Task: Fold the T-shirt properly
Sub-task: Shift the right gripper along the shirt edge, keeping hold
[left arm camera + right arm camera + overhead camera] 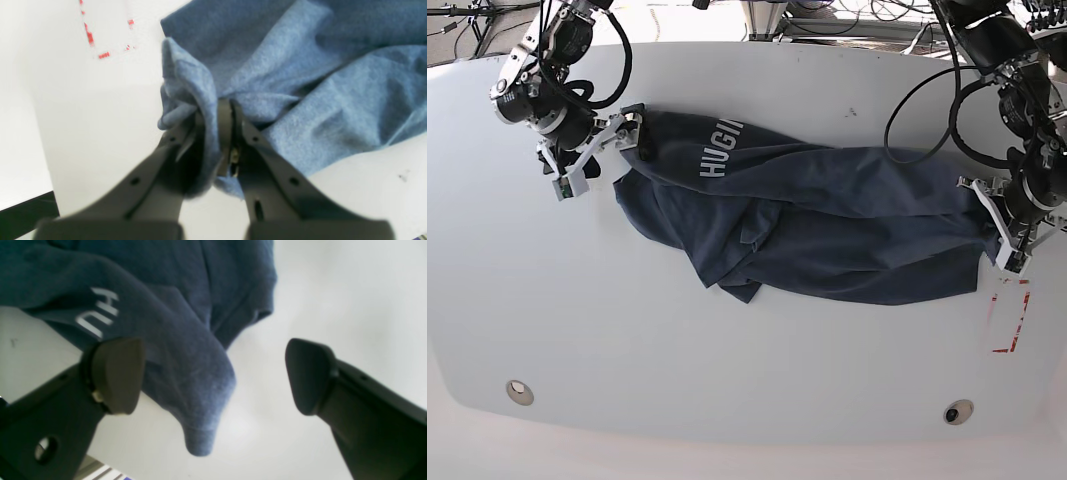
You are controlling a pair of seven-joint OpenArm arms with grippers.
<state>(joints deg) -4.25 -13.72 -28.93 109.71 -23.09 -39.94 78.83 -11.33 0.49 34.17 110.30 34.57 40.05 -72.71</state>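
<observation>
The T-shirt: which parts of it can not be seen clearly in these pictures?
- T-shirt lettering: base view shows only the start; a fold hides the rest.
- Neck label: not seen in any view.
- Edge held by the left claw: the shut fingers cover it in the left wrist view.
- Right wrist view: the frame edge cuts the cloth off.

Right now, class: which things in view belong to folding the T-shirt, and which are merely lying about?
Job:
- T-shirt
- left pincer, shut on its edge
- right pincer, open at the other end

Lying about:
- red tape marks
- table
- cables
</observation>
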